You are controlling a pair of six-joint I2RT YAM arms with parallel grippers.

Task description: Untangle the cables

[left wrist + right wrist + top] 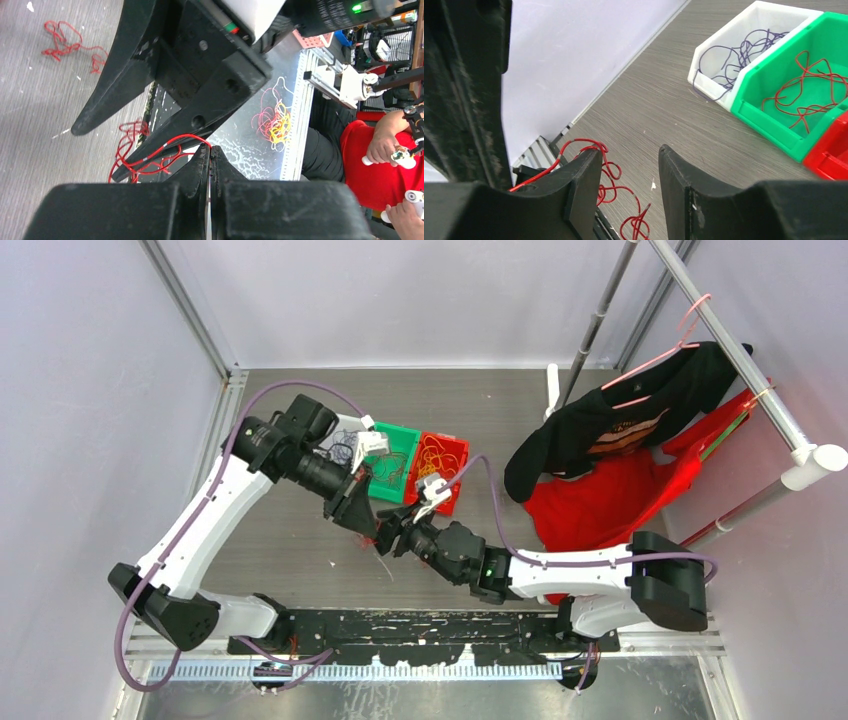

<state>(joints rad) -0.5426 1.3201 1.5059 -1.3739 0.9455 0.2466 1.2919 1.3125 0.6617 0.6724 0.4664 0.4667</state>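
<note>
A red cable [150, 155] hangs in loops just above the table, and my left gripper [210, 148] is shut on one end of it at its fingertips. The same red cable [616, 187] drapes over the outer side of my right gripper's left finger [581, 172]. My right gripper [629, 162] is open, with loops of red cable showing between its fingers. From above, the left gripper [366, 523] and right gripper [392, 534] meet tip to tip over the red cable [377, 544]. A second red cable [65, 40] lies loose on the table.
Three bins stand behind the grippers: a white bin [711, 85] with purple cables [744, 50], a green bin [769, 127] with dark red cables, and a red bin [466, 455] with orange-yellow cables. A yellow and pink tangle [275, 120] lies on the metal ledge. Shirts [620, 440] hang on a rack at the right.
</note>
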